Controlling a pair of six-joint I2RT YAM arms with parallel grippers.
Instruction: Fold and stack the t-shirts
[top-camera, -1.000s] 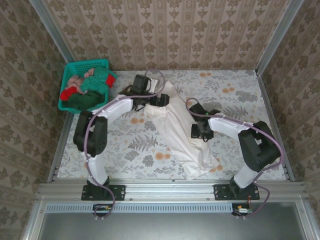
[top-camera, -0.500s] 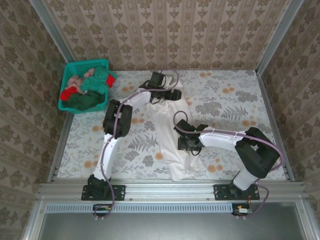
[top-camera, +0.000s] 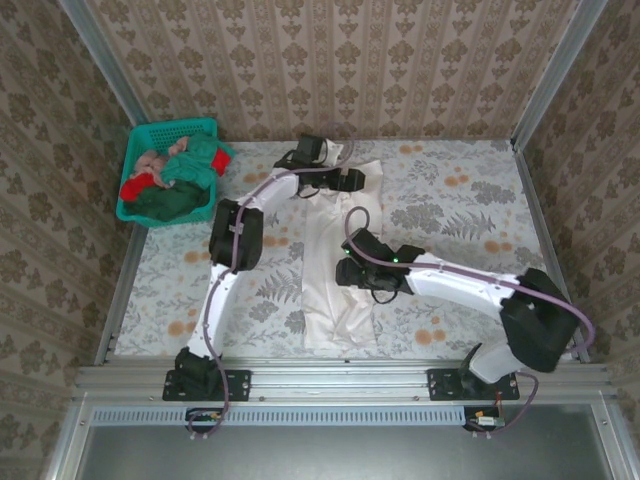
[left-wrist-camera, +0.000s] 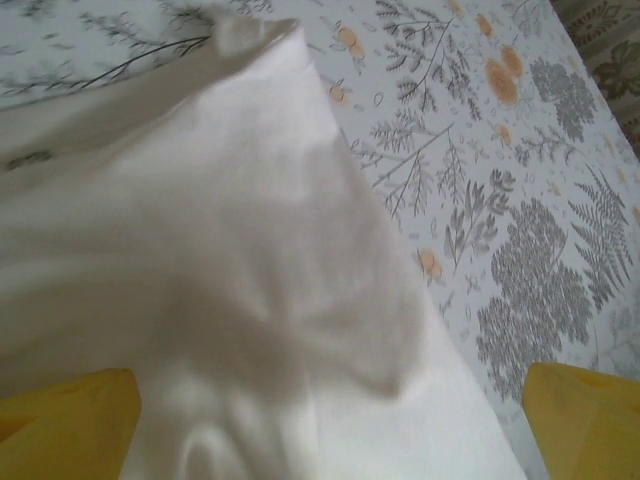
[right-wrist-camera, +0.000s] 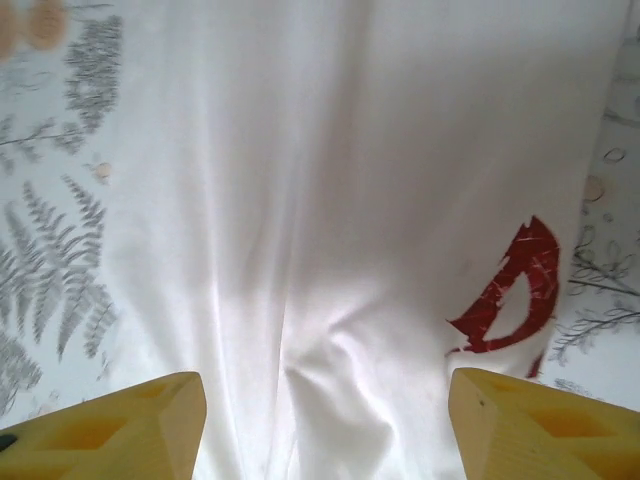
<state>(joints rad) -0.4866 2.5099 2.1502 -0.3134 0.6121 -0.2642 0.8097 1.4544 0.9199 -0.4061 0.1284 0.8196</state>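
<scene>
A white t-shirt (top-camera: 340, 250) with a red print (right-wrist-camera: 510, 295) lies as a long narrow strip from the far middle of the table toward the near edge. My left gripper (top-camera: 352, 180) hovers over the shirt's far end, its yellow fingers (left-wrist-camera: 75, 425) wide apart above the white cloth (left-wrist-camera: 250, 250), holding nothing. My right gripper (top-camera: 354, 272) is over the middle of the strip, open, with wrinkled cloth (right-wrist-camera: 330, 250) lying loose between its fingers (right-wrist-camera: 540, 430). More t-shirts, green (top-camera: 196, 160), red (top-camera: 133, 187) and pale pink (top-camera: 152, 162), are heaped in the basket.
The teal lattice basket (top-camera: 165, 129) stands at the far left corner. The floral tablecloth (top-camera: 460, 210) is bare to the right of the shirt and at near left (top-camera: 250, 290). A metal rail (top-camera: 340, 378) runs along the near edge; patterned walls close the sides.
The shirt has been drawn from a wide diagonal spread into a narrow strip further left. My right gripper moved left over it and opened wider. My left arm reached further out to the right.
</scene>
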